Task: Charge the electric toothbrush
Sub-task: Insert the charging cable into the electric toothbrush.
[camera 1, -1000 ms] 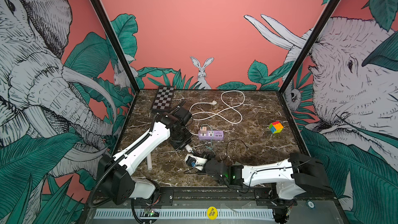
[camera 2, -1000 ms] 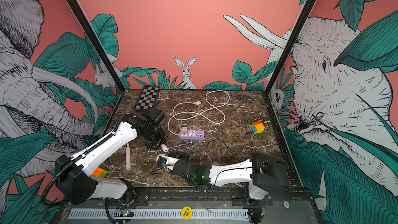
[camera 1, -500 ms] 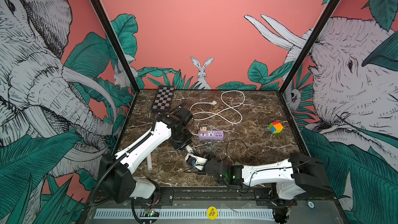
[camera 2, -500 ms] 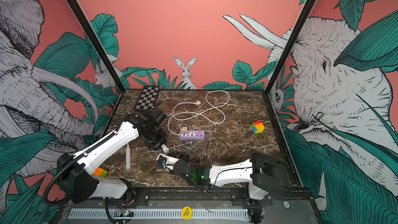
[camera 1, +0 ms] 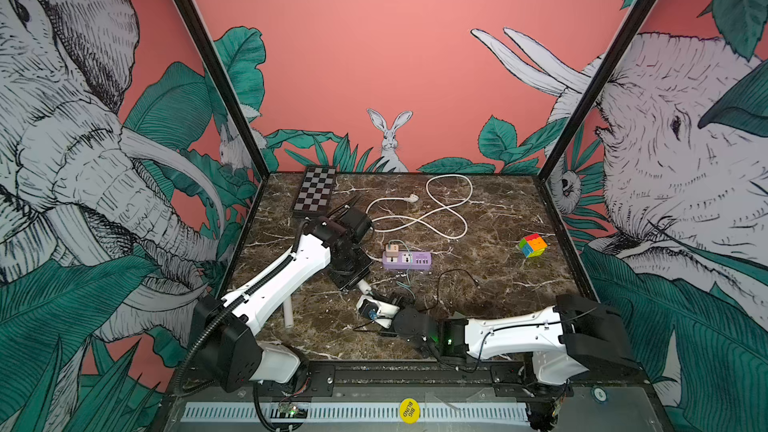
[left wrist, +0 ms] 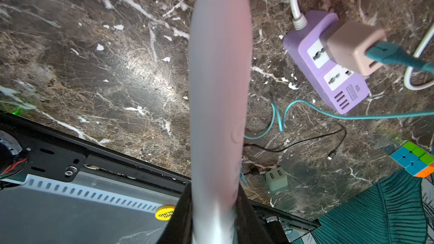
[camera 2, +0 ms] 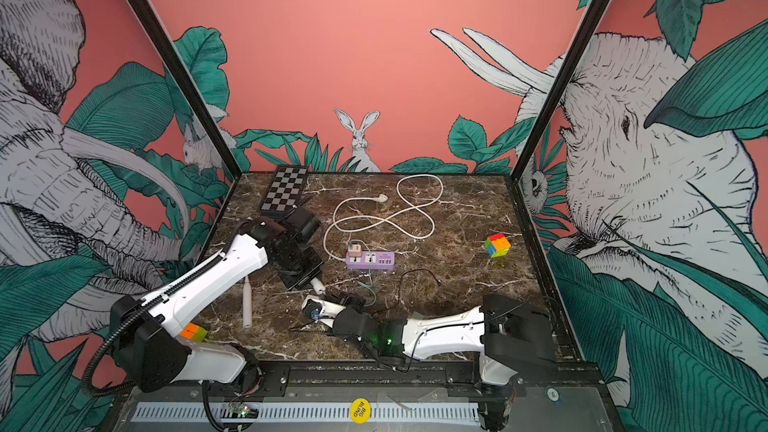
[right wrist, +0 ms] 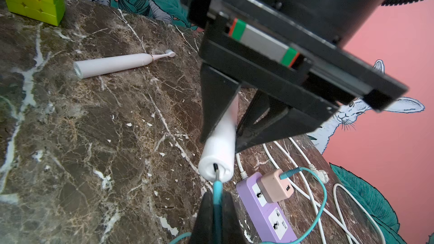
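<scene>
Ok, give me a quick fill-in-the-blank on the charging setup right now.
The left gripper is shut on a ____.
The right gripper pinches a ____ cable plug at its base.
That cable runs to a pink adapter in the ____ power strip.
Missing: toothbrush; teal; purple.

Both top views are taken from high up at the front, angled down over the marble table (camera 1: 519, 297) toward the back wall (camera 1: 374, 56). The left wrist view is shot close, pointed back at the front rail (left wrist: 117, 163); the right one, toward the rabbit mural (right wrist: 347, 113). The purple power strip (right wrist: 270, 212) is caught in all four.
</scene>
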### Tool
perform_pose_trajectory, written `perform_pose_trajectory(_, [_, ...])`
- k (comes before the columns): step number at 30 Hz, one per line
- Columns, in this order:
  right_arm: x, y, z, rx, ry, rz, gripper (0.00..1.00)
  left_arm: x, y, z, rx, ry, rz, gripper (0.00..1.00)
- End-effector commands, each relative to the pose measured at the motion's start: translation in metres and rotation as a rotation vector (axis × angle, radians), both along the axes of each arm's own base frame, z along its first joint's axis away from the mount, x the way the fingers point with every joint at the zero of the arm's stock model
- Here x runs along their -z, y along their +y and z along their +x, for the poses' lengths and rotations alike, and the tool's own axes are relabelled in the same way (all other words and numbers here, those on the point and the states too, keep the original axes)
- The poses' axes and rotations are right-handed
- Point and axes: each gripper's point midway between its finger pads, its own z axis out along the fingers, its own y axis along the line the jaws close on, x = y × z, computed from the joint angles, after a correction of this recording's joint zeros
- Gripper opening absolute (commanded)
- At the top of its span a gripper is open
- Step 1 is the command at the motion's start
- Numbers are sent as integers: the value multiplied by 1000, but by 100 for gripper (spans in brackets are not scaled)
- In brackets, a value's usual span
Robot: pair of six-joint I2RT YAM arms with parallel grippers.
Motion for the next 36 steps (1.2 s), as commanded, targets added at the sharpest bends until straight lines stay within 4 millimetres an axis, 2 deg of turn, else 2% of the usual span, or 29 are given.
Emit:
perform_pose_trajectory(1, [-16, 6, 8, 39, -17, 63, 0, -3, 2, -12, 1, 45, 7, 0])
perform_pose_trajectory(36, [-16, 14, -5, -9, 27, 98, 0, 2, 3, -14, 1, 69, 22, 0])
